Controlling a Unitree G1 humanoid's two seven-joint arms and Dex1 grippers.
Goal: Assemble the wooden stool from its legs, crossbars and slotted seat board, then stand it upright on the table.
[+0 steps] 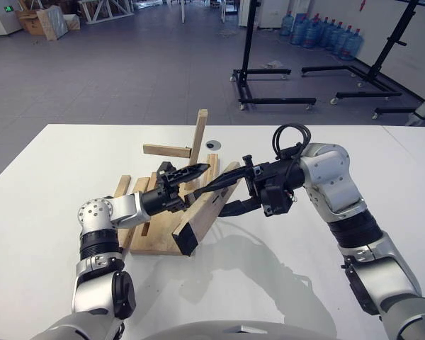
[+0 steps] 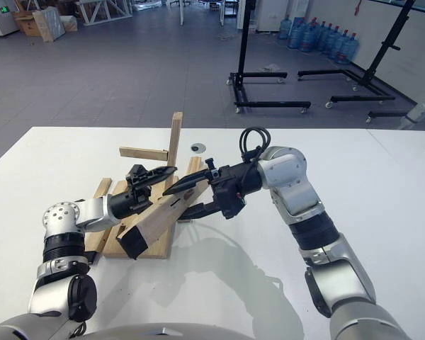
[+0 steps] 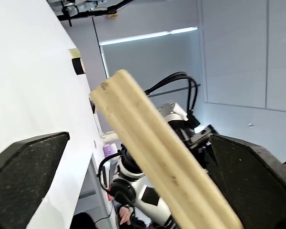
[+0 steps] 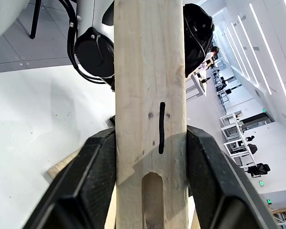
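On the desk (image 1: 49,184) the seat board (image 1: 159,237) lies flat, and we judge we are fitting a leg. Our right fingers (image 4: 100,181) clamp the slotted leg (image 1: 198,227), tilted over the board. Our left fingers (image 3: 24,171) stand wide around a wooden bar (image 3: 152,157), seemingly not touching it. Next we must close our left fingers on the leg and take it from the right.

Right end effector (image 4: 150,138) clamps slotted wooden leg (image 4: 150,71).

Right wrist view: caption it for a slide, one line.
Right gripper clamps a slotted wooden leg marked with a short black line.
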